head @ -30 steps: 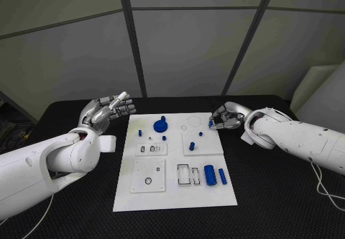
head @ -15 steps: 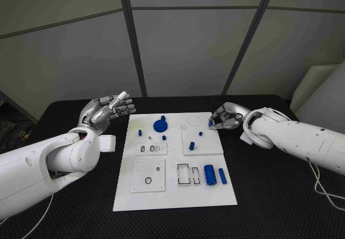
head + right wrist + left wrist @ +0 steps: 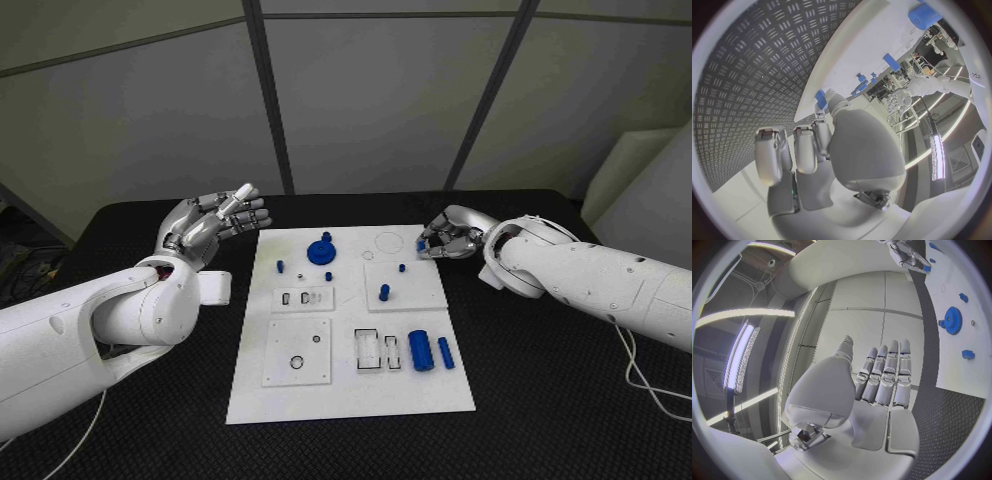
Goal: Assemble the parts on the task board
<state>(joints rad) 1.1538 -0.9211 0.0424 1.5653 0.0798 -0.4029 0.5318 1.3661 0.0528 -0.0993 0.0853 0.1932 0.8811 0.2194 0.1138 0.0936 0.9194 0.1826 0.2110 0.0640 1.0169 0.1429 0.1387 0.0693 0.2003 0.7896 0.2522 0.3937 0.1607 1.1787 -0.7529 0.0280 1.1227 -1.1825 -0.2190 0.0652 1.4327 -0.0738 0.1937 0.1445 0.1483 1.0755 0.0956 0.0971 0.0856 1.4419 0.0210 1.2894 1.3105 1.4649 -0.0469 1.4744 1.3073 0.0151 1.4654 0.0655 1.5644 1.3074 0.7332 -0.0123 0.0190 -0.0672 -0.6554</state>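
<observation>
The white task board [image 3: 351,392] lies mid-table. On it are a blue gear [image 3: 323,250], a small blue peg [image 3: 384,292] and two blue cylinders [image 3: 421,351] side by side near its right edge. My right hand [image 3: 451,238] hovers at the board's far right edge, fingers curled, pinching a small blue part [image 3: 423,244]. The right wrist view shows that blue part [image 3: 821,98] between thumb and fingertip. My left hand [image 3: 216,222] is raised left of the board's far corner, fingers straight and apart, holding nothing. In the left wrist view, the gear [image 3: 951,320] lies beyond the left hand [image 3: 879,382].
The board carries raised white plates with slots [image 3: 303,298] and a ring outline [image 3: 389,241]. Black patterned table [image 3: 562,400] surrounds the board on all sides. A grey panelled wall stands behind the table.
My right hand has stayed in place with the small blue part still pinched. The left hand has not moved.
</observation>
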